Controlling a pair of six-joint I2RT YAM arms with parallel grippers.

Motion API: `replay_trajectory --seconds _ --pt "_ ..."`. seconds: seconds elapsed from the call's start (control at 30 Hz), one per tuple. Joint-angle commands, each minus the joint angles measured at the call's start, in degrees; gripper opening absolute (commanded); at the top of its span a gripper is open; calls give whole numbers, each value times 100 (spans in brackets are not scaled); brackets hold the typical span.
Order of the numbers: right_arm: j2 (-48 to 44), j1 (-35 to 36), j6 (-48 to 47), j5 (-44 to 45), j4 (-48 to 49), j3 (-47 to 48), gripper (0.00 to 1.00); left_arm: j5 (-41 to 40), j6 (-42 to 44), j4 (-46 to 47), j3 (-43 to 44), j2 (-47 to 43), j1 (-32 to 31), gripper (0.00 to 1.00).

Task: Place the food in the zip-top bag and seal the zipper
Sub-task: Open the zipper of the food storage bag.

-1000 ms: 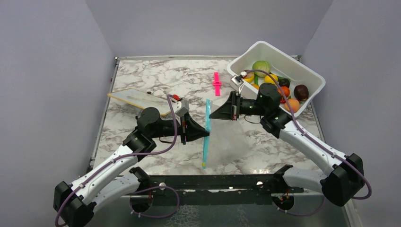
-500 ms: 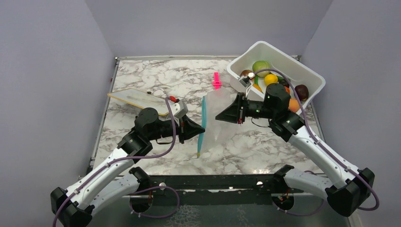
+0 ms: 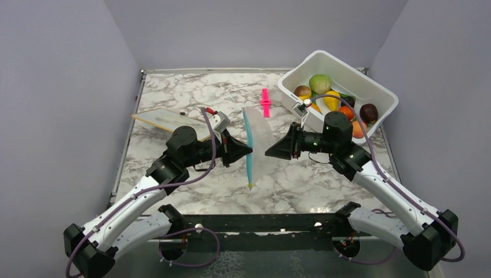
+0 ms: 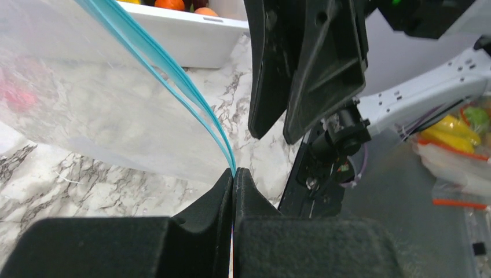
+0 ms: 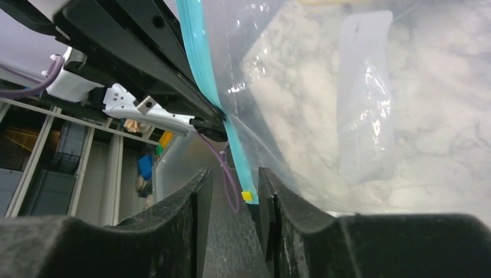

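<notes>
Top cam: left gripper point(image 4: 233, 176) is clamped on the zipper point(image 3: 247, 133), holding the zip-top bag point(image 3: 262, 130) up mid-table with the strip running 12-to-6. Right gripper point(image 5: 233, 176) is at its 3 o'clock, jaws apart, probably not touching. Food point(image 3: 320, 83) sits in the tub point(image 3: 370, 81) at 2 o'clock, right arm nearer.

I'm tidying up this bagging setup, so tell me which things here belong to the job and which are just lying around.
Job: zip-top bag; its zipper, pinched by the left gripper; food in the white tub.
Lying about: pink clip; pale board.
</notes>
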Motion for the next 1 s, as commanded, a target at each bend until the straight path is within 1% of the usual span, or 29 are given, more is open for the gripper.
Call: replay_trajectory --seconds 0.0,0.1,0.17,0.27,0.4,0.63,0.83,0.97 --pt "-76 81 238 -20 621 -140 40 -477 -843 282 228 16 -12 0" --pt "25 159 278 -64 806 -147 49 -664 -1107 321 213 22 -15 0" --pt "87 210 187 58 750 -75 53 -787 -1292 330 198 66 -12 0" --pt "211 263 64 156 730 12 55 -890 -1547 231 240 177 -19 0" --pt "468 399 -216 360 558 168 56 -1058 -1814 85 317 327 -20 0" --pt "907 564 -573 799 235 402 56 -1419 -1947 -11 427 445 -20 0" --pt "1164 620 -535 778 358 387 56 -1690 -2062 -191 382 533 -13 0" --pt "1425 661 -500 738 400 430 54 -1743 -2178 -104 261 589 -12 0"
